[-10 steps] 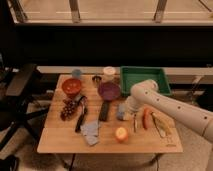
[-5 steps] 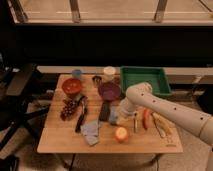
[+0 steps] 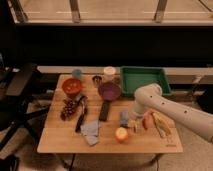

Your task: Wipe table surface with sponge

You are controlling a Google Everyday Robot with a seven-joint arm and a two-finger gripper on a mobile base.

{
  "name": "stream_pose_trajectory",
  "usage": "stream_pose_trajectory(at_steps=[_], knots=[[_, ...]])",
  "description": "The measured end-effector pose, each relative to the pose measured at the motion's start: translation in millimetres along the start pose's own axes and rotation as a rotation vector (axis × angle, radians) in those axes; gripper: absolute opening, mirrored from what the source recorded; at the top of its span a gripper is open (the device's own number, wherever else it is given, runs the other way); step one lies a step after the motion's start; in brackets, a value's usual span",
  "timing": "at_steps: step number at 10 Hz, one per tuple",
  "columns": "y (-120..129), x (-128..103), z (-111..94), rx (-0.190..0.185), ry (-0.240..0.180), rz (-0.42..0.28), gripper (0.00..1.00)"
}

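A small blue-grey sponge (image 3: 123,118) is in my gripper at the wooden table (image 3: 60,142), right of the middle. My gripper (image 3: 131,122) hangs from the white arm (image 3: 165,107), which reaches in from the right. It is down at the table surface, right against the sponge's right side. It holds the sponge.
A grey-blue cloth (image 3: 91,132) and an orange fruit (image 3: 121,134) lie in front. A purple bowl (image 3: 109,91), a red bowl (image 3: 72,86), grapes (image 3: 69,107), black utensils (image 3: 81,116), cups and a green tray (image 3: 144,80) are behind. A banana (image 3: 160,124) and a red fruit (image 3: 147,122) lie right. A black chair (image 3: 20,85) stands left.
The arm has bent a little and the gripper has moved slightly across the table with the sponge. The other objects on the table have not moved.
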Motion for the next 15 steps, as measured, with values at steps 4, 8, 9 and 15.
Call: stream_pose_trajectory(at_steps=[4, 8, 9, 15], knots=[[-31, 0, 1, 0.023, 0.036, -0.034, 0.00], [-43, -45, 17, 0.019, 0.008, -0.091, 0.00], [-42, -45, 16, 0.016, 0.009, -0.092, 0.00], [-18, -37, 16, -0.034, -0.020, -0.066, 0.00]])
